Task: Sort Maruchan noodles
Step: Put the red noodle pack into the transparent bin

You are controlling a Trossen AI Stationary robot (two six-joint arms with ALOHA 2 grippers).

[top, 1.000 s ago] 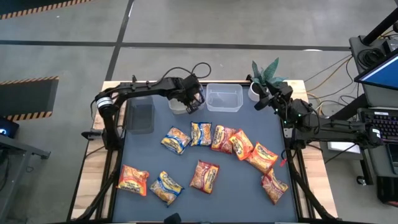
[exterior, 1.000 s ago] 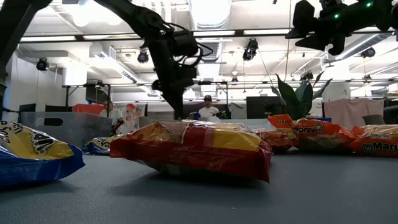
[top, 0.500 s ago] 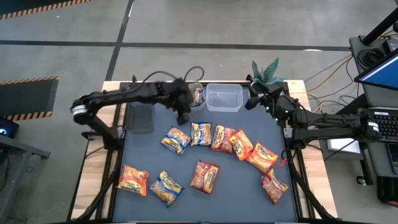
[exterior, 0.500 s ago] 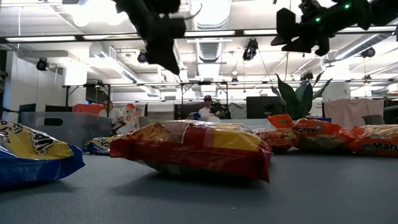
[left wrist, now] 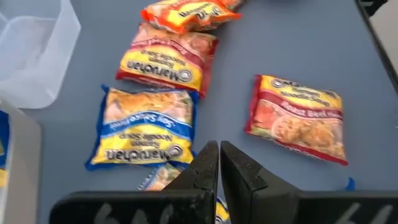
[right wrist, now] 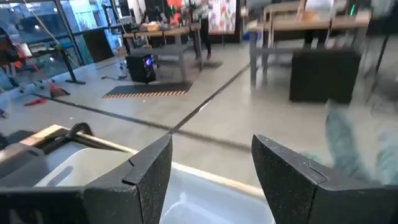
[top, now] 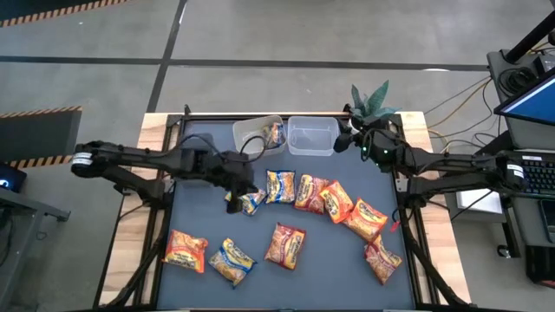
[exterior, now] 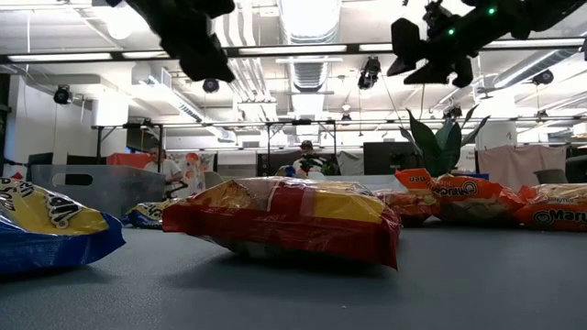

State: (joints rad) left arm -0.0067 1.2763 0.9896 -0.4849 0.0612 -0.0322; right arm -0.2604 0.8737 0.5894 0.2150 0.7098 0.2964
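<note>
The left pincer (top: 245,184), fingers together and holding nothing, hangs over the yellow-and-blue packets (left wrist: 144,127) near the middle of the worktop (top: 199,225). More Maruchan noodles (top: 286,244) lie scattered across the mat, with 1 packet (top: 275,133) inside a clear tub (top: 247,130) at the far edge. The right pincer (top: 344,139), fingers apart and empty, hovers at a second clear tub (top: 312,136) beside a potted plant (top: 371,102).

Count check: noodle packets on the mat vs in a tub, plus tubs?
Packets on mat: 9
Packets in a tub: 1
All tubs: 3
Total: 13
</note>
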